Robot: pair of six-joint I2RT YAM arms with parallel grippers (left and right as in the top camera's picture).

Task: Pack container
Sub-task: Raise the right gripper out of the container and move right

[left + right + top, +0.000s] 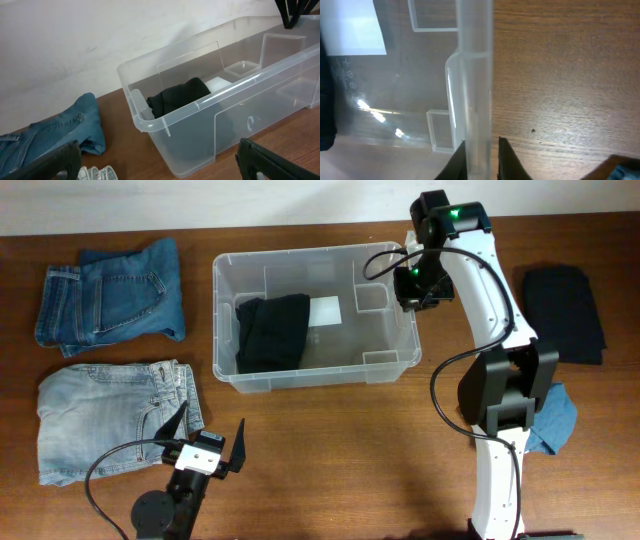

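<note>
Closest to the right wrist lens, the right gripper (480,159) pinches the container's right-hand wall just under the rim, one black finger inside and one outside, jaws narrowed onto the plastic. Beneath everything lies the brown wooden table (330,440). Toward its far edge stands the container (224,290), a clear rectangular plastic bin, upright and open-topped. The right arm (490,310), white with black joints, reaches from the near edge to that wall. Left of the bin lie two folded pairs: the pale-wash jeans (100,420) nearer, the darker blue jeans (110,295) beyond, just apart. A folded black garment (565,310) lies on the table well right of the bin. Another black cloth (272,330) lies on the floor of the bin's left half, beside the white label (327,310). A blue denim piece (558,420) shows by the right arm's base, partly hidden. The left gripper (207,436) hovers near the front edge beside the pale jeans, jaws spread wide, holding nothing
</note>
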